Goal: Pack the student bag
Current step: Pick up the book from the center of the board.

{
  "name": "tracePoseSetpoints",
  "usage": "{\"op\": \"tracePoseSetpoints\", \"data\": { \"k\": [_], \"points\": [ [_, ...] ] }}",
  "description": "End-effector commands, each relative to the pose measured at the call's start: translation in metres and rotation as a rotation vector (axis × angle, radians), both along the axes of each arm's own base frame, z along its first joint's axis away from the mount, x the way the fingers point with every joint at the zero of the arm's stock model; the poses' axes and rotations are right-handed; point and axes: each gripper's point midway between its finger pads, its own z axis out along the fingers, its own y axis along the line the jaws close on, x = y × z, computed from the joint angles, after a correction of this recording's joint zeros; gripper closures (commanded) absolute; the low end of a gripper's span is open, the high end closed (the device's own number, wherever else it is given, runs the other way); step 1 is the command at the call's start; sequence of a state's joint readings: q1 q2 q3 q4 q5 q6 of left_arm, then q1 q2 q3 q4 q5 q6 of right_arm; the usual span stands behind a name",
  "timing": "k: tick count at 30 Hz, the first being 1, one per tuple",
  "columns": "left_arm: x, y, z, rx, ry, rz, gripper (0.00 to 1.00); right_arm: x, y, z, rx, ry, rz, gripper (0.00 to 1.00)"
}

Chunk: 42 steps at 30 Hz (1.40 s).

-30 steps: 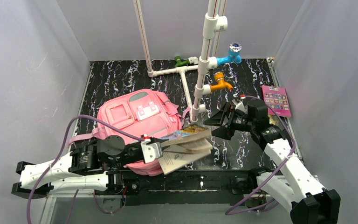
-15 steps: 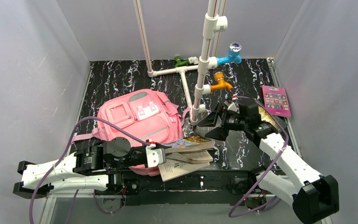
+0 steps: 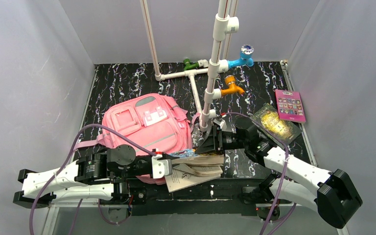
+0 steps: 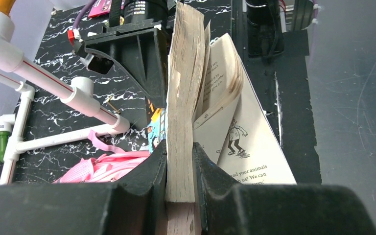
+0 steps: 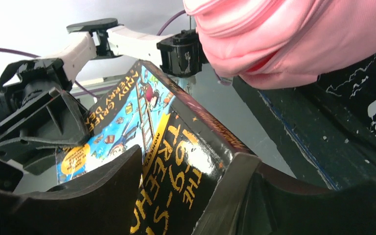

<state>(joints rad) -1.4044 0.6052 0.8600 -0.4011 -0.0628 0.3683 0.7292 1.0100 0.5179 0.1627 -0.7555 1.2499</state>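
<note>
The pink student bag [image 3: 142,125] lies flat at the left centre of the table; it also shows in the right wrist view [image 5: 284,39]. My left gripper [image 3: 169,166] is shut on a thick paperback book [image 3: 198,162] and holds it just right of the bag's near corner, with loose pages fanning below. In the left wrist view, the pads [image 4: 157,164] pinch the book's page block [image 4: 181,98]. My right gripper [image 3: 209,145] is open at the book's far end. In the right wrist view, its fingers [image 5: 105,193] stand on either side of the black spine [image 5: 181,161].
A white pipe frame [image 3: 210,83] with green [image 3: 191,63], blue [image 3: 240,58] and orange [image 3: 231,88] valves stands behind the book. A gold packet [image 3: 274,122] and a pink card book [image 3: 290,105] lie at the right. Grey walls enclose the table.
My right arm has swung left and down onto the book's far end, uncovering the gold packet. My left gripper has lowered the book slightly.
</note>
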Motion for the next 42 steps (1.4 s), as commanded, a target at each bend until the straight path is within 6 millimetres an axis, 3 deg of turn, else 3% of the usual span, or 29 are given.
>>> {"op": "tracePoseSetpoints", "data": {
  "k": [1, 5, 9, 11, 13, 15, 18, 22, 27, 30, 33, 37, 42],
  "points": [
    [-0.001, 0.004, 0.019, -0.051, -0.030, -0.013, 1.00, -0.019, -0.001, 0.037, 0.177, -0.033, 0.076, 0.33],
    [-0.004, 0.006, 0.013, -0.038, -0.012, -0.019, 1.00, -0.024, -0.005, 0.039, 0.189, -0.044, 0.082, 0.37],
    [-0.008, 0.004, 0.006, 0.008, 0.010, -0.042, 1.00, -0.026, -0.006, 0.042, 0.208, -0.040, 0.080, 0.60],
    [-0.008, 0.005, 0.002, 0.032, 0.028, -0.036, 0.84, -0.025, -0.006, 0.045, 0.230, -0.035, 0.070, 0.82],
    [-0.010, 0.009, -0.001, 0.042, 0.058, -0.022, 0.58, -0.023, -0.006, 0.047, 0.238, -0.033, 0.054, 0.97],
    [-0.011, 0.014, -0.002, 0.039, 0.094, -0.006, 0.29, -0.019, -0.005, 0.042, 0.216, -0.028, 0.030, 0.99],
    [-0.014, 0.025, 0.005, -0.013, 0.178, 0.041, 0.03, -0.009, -0.006, 0.016, 0.109, -0.053, -0.032, 0.99],
    [-0.012, 0.038, 0.010, -0.081, 0.303, 0.143, 0.02, 0.012, -0.014, -0.019, -0.098, -0.122, -0.138, 0.99],
    [-0.015, 0.051, 0.010, -0.102, 0.428, 0.214, 0.02, 0.032, -0.013, -0.001, -0.054, -0.179, -0.247, 0.99],
    [0.031, 0.076, 0.004, -0.094, 0.370, 0.534, 0.02, 0.027, -0.017, -0.010, -0.098, -0.144, -0.244, 0.99],
    [0.054, 0.091, -0.019, 0.110, 0.288, 0.745, 0.02, 0.017, -0.032, -0.030, -0.225, -0.136, -0.216, 0.99],
    [0.064, 0.076, -0.058, 0.379, 0.211, 0.839, 0.02, 0.008, -0.054, -0.034, -0.351, -0.175, -0.204, 0.99],
    [0.073, 0.061, -0.100, 0.507, 0.144, 0.889, 0.02, 0.009, -0.093, -0.029, -0.526, -0.245, -0.285, 0.99]
  ]
}}
